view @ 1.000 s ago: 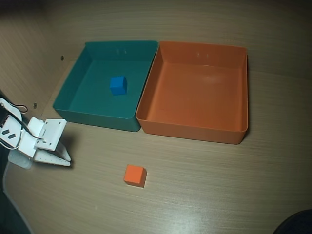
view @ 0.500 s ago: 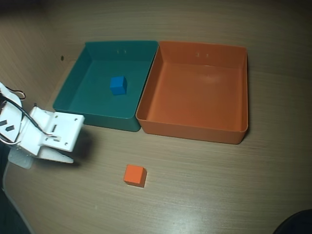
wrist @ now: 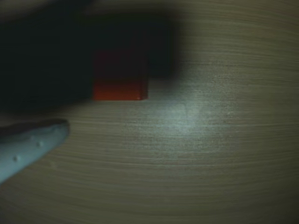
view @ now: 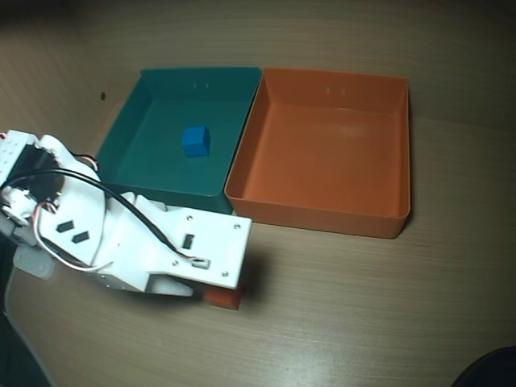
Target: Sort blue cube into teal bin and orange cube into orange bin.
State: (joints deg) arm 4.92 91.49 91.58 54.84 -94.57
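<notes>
Orange cube (view: pixel 227 299): sits on the bare wooden table (view: pixel 363 306), in front of the two bins and apart from both. Overhead view shows only a sliver of it, poking out under the front edge of the white arm (view: pixel 145 242). Wrist view gives it better: one orange face lit along the bottom, top part lost in the arm's shadow (wrist: pixel 120 77).

Blue cube (view: pixel 195 140): already resting on the floor of the teal bin (view: pixel 121 145). That half of the sort looks done.

Orange bin (view: pixel 322 214): holds nothing, stands touching the teal bin's right wall in the overhead view.

Gripper (view: pixel 211 292): hangs low over the orange cube. Wrist view shows one pale finger (wrist: pixel 32 142) at lower left, clear of the cube; the other is not visible. Whether the jaws stand apart or together cannot be told from either view.

Step in hand, as judged: closing in on the orange cube for the pick.

Notes for doing it well:
- Get the cube between the fingers, not under one; the visible finger sits below and left of it in the wrist view, so some alignment appears to be needed.
- Square the jaws to two flat faces; a corner grip would likely twist the cube out.
- Come down nearly to the table before closing.
- Lift above the orange bin's near wall before crossing over.
</notes>
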